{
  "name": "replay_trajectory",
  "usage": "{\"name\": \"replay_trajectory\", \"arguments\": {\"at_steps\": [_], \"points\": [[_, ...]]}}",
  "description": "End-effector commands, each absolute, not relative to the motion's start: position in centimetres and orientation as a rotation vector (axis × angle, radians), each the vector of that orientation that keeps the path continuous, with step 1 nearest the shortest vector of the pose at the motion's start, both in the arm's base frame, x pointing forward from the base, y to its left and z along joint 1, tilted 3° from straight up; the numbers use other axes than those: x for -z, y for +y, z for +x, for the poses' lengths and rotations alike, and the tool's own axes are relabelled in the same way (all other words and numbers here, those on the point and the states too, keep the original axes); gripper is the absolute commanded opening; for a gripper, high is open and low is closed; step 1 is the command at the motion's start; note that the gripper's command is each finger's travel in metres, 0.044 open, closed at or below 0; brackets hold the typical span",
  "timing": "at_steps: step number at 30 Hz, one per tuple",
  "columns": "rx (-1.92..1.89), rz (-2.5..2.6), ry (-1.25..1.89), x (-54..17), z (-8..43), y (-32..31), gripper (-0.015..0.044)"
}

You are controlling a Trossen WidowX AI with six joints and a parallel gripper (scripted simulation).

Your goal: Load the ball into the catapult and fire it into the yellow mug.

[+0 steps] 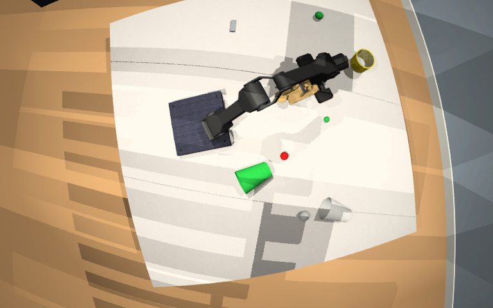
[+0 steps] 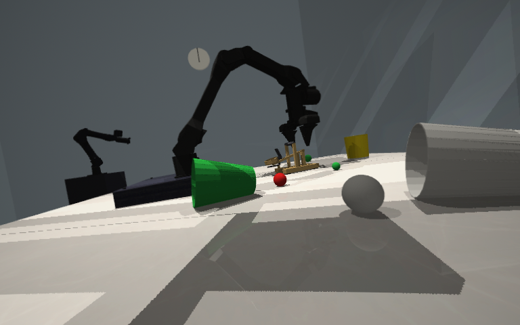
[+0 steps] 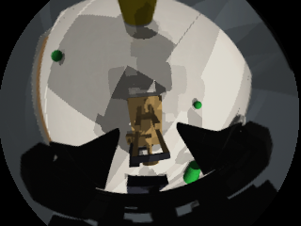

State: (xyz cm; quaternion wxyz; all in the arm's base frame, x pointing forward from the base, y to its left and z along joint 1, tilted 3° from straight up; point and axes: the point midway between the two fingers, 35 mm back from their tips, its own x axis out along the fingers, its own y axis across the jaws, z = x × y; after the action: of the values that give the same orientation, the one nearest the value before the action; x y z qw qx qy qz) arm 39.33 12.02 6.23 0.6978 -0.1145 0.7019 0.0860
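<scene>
The wooden catapult (image 1: 300,95) (image 2: 302,167) (image 3: 146,105) stands on the table under the hand. In the wrist view its base runs roughly toward the yellow mug (image 1: 357,64) (image 2: 356,146) (image 3: 137,11), which stands upright beyond it. My gripper (image 2: 299,143) (image 3: 148,128) is open and empty, its fingertips above the catapult, one to each side in the wrist view. The catapult's cup (image 2: 271,160) shows no ball that I can make out. A small green ball (image 1: 326,119) (image 2: 336,166) (image 3: 198,104) and a red ball (image 1: 284,156) (image 2: 279,179) lie on the table.
A darker green ball (image 1: 318,15) (image 3: 56,56) lies apart. A green cup (image 1: 254,177) (image 2: 222,183) and a whitish cup (image 1: 336,210) (image 2: 467,168) lie on their sides, a grey ball (image 1: 304,215) (image 2: 362,193) near the latter. A small grey block (image 1: 233,25) lies at the top.
</scene>
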Motion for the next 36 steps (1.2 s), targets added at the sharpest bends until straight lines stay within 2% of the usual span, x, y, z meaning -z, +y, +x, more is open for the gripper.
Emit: {"name": "replay_trajectory", "arguments": {"at_steps": [1, 36], "points": [[-0.198, -0.256, 1.564, -5.7, 39.3, 12.0, 0.044], [-0.198, -0.256, 1.565, -0.6, 39.3, 11.8, 0.044]]}}
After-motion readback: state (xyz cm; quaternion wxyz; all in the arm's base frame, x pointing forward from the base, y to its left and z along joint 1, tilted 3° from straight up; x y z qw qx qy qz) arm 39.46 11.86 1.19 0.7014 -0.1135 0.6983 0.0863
